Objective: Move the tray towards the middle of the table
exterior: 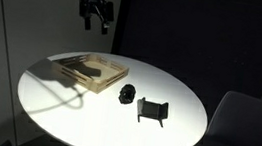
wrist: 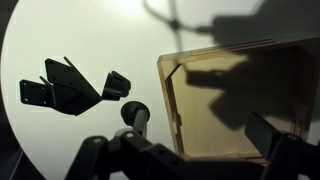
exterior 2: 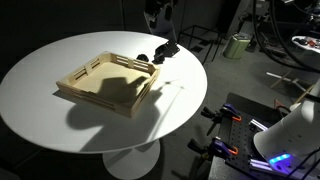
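Observation:
The light-wood tray (exterior: 88, 70) lies on the far part of the round white table (exterior: 174, 88), near its edge. It shows in both exterior views (exterior 2: 105, 85) and fills the right of the wrist view (wrist: 200, 95). My gripper (exterior: 95, 22) hangs high above the tray, open and empty, touching nothing. It is at the top edge of an exterior view (exterior 2: 160, 22). In the wrist view its two fingers (wrist: 200, 140) stand apart over the tray's near-side rim. The arm's shadow falls across the tray.
A small black roundish object (exterior: 126, 96) and a black stand-like bracket (exterior: 152, 110) sit on the table beside the tray, also in the wrist view (wrist: 133, 112) (wrist: 70, 88). A grey chair (exterior: 240, 127) stands by the table. Equipment clutters the floor (exterior 2: 270, 130).

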Controlling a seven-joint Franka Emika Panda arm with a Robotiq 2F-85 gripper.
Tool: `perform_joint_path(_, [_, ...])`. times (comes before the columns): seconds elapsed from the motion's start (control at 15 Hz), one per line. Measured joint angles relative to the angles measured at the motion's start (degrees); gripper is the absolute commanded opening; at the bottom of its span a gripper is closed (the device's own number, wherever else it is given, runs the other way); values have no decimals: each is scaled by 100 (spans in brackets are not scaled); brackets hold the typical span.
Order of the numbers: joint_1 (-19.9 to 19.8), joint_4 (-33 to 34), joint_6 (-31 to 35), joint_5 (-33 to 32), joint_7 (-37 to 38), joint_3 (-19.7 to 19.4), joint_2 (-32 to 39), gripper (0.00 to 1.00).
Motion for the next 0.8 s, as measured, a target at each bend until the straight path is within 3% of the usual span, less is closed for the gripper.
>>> perform_joint_path(0.8, [-58, -222, -47, 122, 0, -75, -293, 100])
